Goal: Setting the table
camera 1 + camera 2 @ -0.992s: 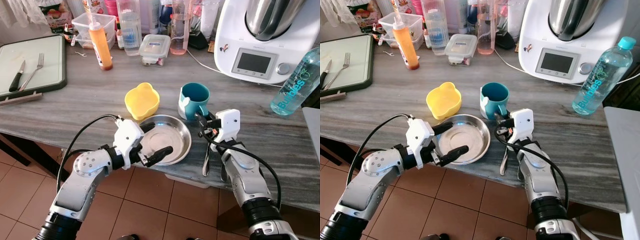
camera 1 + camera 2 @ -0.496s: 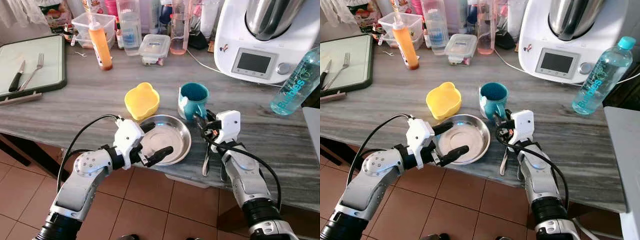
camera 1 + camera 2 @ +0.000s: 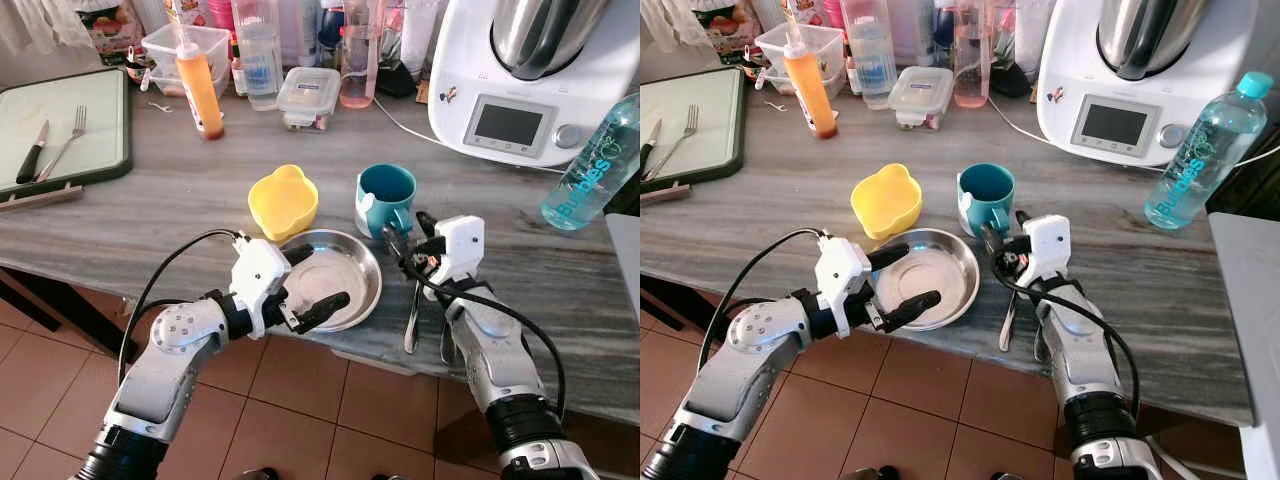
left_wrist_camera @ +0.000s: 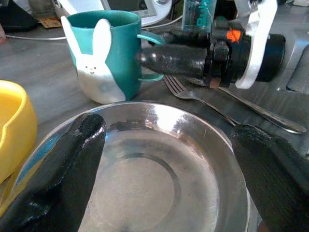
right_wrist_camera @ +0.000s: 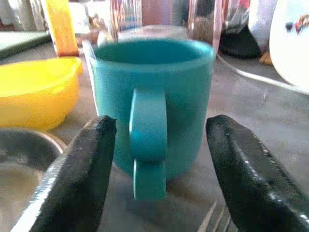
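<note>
right gripper (image 3: 405, 240) spread open by the mug (image 3: 385, 199) handle; left gripper (image 3: 318, 278) open over the plate (image 3: 355, 262), fork (image 3: 413, 305) beside it

I'm looking at a home kitchen: a grey stone-look table (image 3: 150, 215) is carrying a cooking machine (image 3: 520, 75), food containers (image 3: 308, 97), a sauce bottle (image 3: 200, 85) and a cutting board (image 3: 60, 125), above terracotta floor tiles (image 3: 300, 410).

Silver arms carry white wrist housings, looping black cables, and long black-fingered claws.
</note>
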Controlling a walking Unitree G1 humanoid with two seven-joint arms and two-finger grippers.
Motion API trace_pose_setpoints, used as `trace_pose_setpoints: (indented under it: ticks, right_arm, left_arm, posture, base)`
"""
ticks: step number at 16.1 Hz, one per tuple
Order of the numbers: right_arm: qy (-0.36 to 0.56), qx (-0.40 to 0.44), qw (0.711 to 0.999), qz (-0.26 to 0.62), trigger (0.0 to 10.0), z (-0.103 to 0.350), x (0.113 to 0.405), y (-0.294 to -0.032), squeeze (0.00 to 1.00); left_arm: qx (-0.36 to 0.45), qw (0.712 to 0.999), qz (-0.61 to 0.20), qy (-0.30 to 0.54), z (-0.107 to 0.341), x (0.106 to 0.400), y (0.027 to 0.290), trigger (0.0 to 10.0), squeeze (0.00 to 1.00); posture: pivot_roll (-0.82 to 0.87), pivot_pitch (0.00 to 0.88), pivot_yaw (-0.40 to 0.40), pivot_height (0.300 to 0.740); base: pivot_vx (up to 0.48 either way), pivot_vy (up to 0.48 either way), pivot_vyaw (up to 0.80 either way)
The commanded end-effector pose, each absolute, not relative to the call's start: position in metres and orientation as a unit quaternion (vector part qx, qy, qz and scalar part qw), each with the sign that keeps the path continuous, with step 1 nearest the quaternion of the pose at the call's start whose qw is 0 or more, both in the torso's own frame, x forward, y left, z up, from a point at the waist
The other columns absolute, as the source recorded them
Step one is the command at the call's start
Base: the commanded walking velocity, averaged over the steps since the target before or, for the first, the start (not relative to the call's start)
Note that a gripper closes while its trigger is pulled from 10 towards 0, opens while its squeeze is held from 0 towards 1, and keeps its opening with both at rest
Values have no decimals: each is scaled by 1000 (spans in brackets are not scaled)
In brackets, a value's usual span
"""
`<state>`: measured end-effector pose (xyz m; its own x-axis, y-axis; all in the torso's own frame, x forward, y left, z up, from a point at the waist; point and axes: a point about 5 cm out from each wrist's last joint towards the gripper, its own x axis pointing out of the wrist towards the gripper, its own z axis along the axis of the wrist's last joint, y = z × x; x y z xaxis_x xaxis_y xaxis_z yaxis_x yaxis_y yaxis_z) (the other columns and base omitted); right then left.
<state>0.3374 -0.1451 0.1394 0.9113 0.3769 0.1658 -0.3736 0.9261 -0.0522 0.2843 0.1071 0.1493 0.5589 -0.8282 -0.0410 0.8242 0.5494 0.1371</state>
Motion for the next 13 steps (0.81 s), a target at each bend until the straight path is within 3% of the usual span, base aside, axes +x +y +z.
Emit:
trace_pose_setpoints:
  ticks: [1,9,13]
  right_arm:
    - [-99,-9,975,200,10000,147,338,-143,1000]
    - [-136,-6,972,189,10000,169,326,-149,1000]
    - [-166,-3,969,180,10000,184,298,-145,1000]
  left_arm:
    - [75,878,-473,-16,151,283,105,10000,0]
    - [74,877,-475,-18,151,284,102,10000,0]
    - [72,877,-475,-19,150,286,100,10000,0]
  posture:
    - [122,155,16,740]
    - [117,147,16,740]
    - [103,133,12,740]
  base:
    - [0,0,0]
    - [0,0,0]
    - [0,0,0]
